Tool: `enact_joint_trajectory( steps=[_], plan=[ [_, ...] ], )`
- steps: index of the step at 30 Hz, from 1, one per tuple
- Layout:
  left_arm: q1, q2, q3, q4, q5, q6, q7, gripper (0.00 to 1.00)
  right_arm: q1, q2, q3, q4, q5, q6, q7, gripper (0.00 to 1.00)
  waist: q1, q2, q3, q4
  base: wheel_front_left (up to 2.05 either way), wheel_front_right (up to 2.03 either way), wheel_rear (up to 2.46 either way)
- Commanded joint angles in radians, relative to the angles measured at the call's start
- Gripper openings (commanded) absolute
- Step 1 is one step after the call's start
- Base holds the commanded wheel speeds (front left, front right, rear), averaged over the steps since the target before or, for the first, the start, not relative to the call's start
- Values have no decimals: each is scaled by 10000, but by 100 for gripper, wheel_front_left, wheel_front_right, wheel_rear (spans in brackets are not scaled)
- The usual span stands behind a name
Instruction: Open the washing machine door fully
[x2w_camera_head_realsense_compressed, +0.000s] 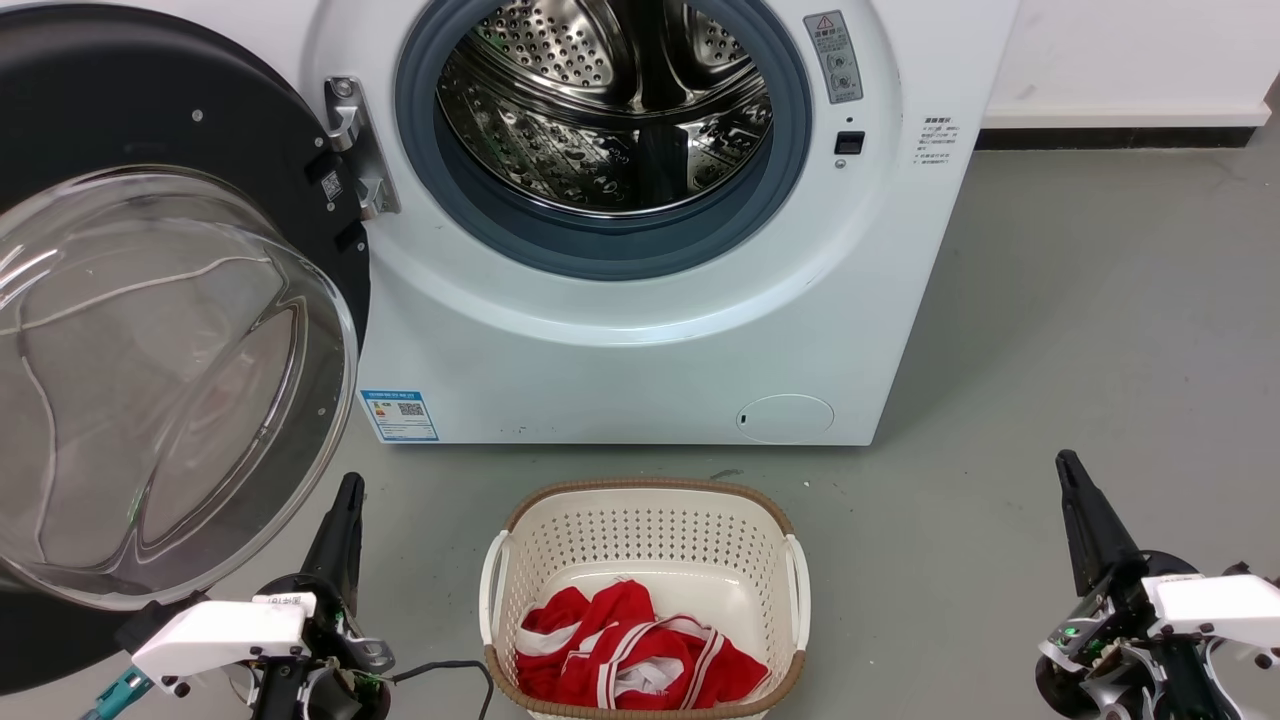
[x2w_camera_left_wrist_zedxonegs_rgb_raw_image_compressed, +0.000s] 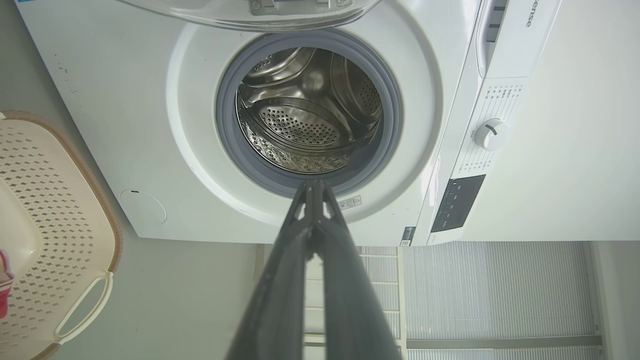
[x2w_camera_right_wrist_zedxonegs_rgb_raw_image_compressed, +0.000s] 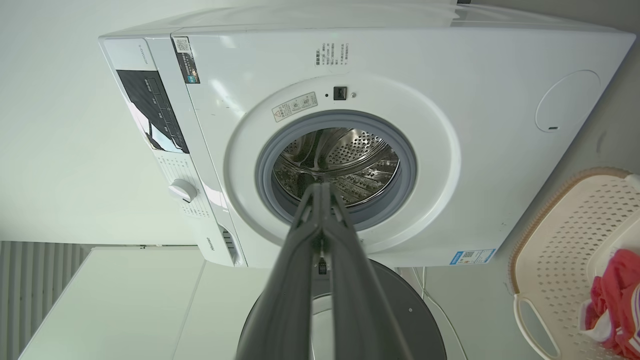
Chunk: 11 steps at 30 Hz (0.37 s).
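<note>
The washing machine door (x2w_camera_head_realsense_compressed: 170, 330), glossy black with a bulging clear glass bowl, stands swung wide to the left on its metal hinge (x2w_camera_head_realsense_compressed: 352, 150). Its glass edge (x2w_camera_left_wrist_zedxonegs_rgb_raw_image_compressed: 250, 12) shows at the top of the left wrist view, and its black rim (x2w_camera_right_wrist_zedxonegs_rgb_raw_image_compressed: 400, 310) lies low in the right wrist view. The steel drum opening (x2w_camera_head_realsense_compressed: 605, 110) with its grey seal is exposed. My left gripper (x2w_camera_head_realsense_compressed: 348, 492) is shut just below the door's lower edge, holding nothing. My right gripper (x2w_camera_head_realsense_compressed: 1070, 470) is shut at the lower right, well apart from the machine.
A cream laundry basket (x2w_camera_head_realsense_compressed: 645, 500) with red and white clothing (x2w_camera_head_realsense_compressed: 630, 650) sits on the grey floor in front of the machine, between my grippers. A small round white flap (x2w_camera_head_realsense_compressed: 785, 418) is low on the machine front. The control panel (x2w_camera_left_wrist_zedxonegs_rgb_raw_image_compressed: 457, 202) shows in the wrist views.
</note>
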<state>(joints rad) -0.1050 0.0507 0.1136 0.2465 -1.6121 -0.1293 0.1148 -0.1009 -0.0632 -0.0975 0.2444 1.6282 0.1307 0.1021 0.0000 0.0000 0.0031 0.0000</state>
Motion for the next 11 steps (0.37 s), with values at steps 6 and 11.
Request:
enact_joint_trajectory(
  steps=[6, 11],
  plan=[
    [-78, -9, 27, 2, -14, -37, 27, 0, -120, 36, -35, 18, -61, 0, 28, 0, 0, 0, 0, 0, 0, 0, 0],
    [-78, -9, 27, 2, -15, -37, 27, 0, -120, 42, -45, 17, -65, 0, 36, 0, 0, 0, 0, 0, 0, 0, 0]
  ],
)
